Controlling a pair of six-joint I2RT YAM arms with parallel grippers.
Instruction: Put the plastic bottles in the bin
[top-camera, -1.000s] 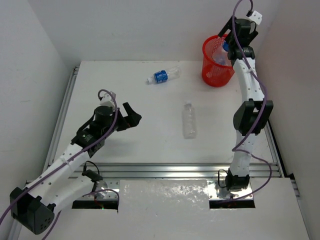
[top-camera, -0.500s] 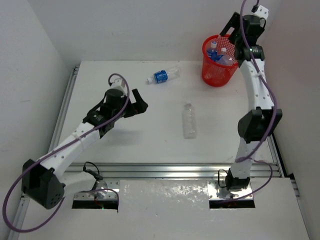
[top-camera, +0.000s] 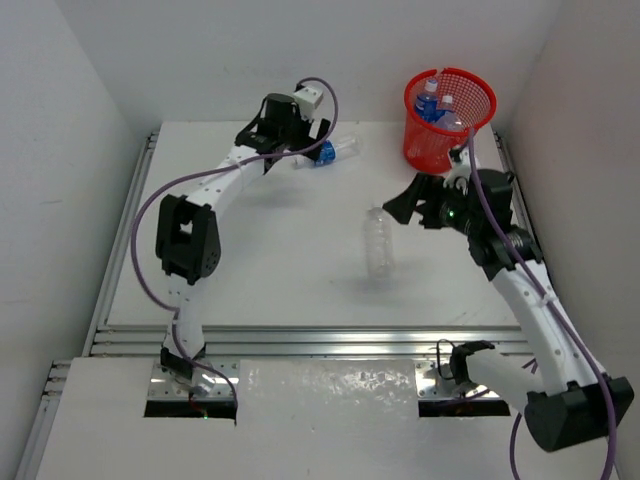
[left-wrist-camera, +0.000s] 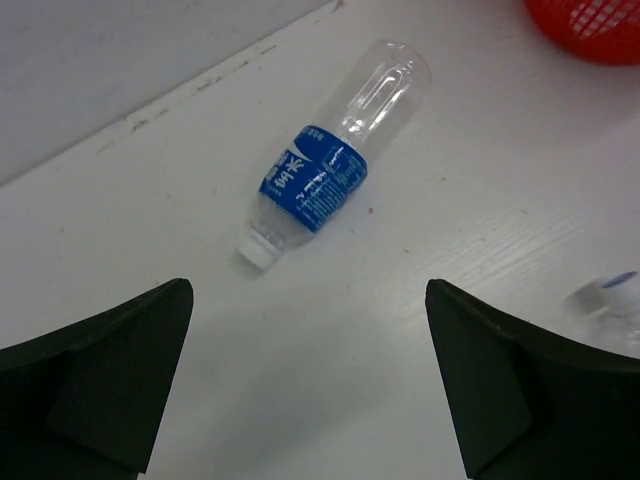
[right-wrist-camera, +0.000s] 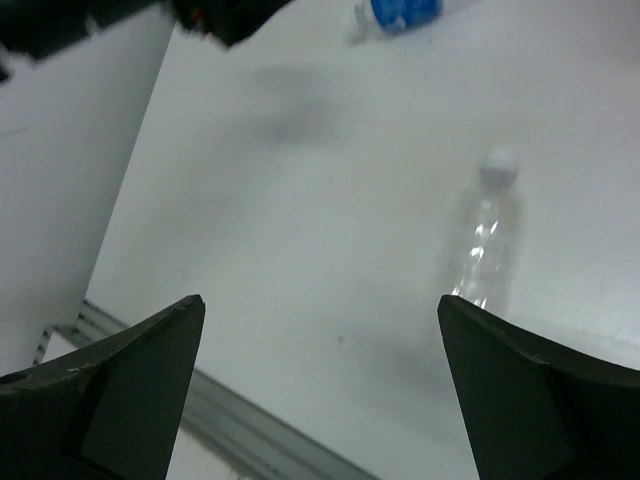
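Overhead view with two wrist views. A white tabletop (top-camera: 280, 270) fills a white-walled alcove: back wall (top-camera: 250, 60), left wall (top-camera: 50, 150) and right wall (top-camera: 590, 150). Aluminium rails (top-camera: 320, 342) run along the near edge, and another runs up the left side.

The bin (top-camera: 436, 150) stands upright at the far right corner of the tabletop, close to the back wall. Bottles in the bin (top-camera: 432, 102) show white caps and a blue label; their number cannot be told.

Two bottles lie on their sides on the bare surface. The blue-labelled bottle (left-wrist-camera: 320, 180) rests near the far edge, cap toward the left. The left fingers (left-wrist-camera: 100, 380) are spread wide well clear of it, high over the tabletop, touching nothing. The plain bottle (top-camera: 379, 243) lies mid-tabletop with its white cap toward the back wall. The right fingers (right-wrist-camera: 110, 390) hang spread and empty just right of its cap, between it and the bin.
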